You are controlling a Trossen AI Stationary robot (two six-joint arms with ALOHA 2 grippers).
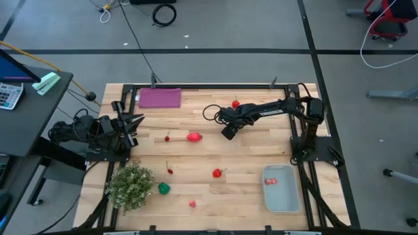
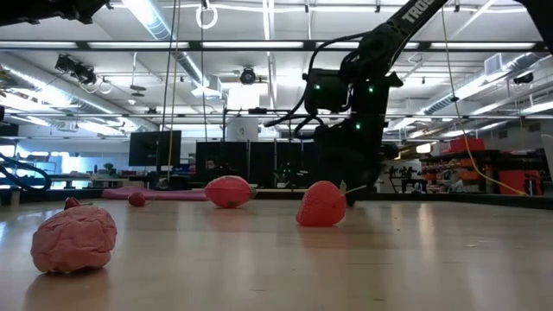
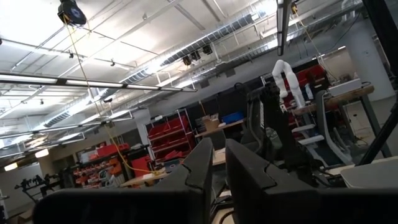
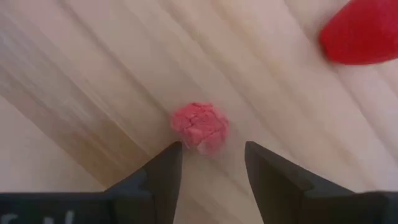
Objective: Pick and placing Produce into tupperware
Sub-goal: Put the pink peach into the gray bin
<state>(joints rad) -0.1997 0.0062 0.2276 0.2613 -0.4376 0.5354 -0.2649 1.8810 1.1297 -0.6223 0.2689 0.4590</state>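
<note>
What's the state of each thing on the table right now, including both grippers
right gripper: open, fingers apart above a small pink piece, not touching it
left gripper: parked at the table's left edge, fingers almost together, holding nothing
tupperware: upright, lidless, two red pieces inside
strawberry: loose on the table
green piece: loose beside the plant

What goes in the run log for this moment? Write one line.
right gripper: open, over pink piece | left gripper: waiting, table's left edge | tupperware: holds red produce
</note>
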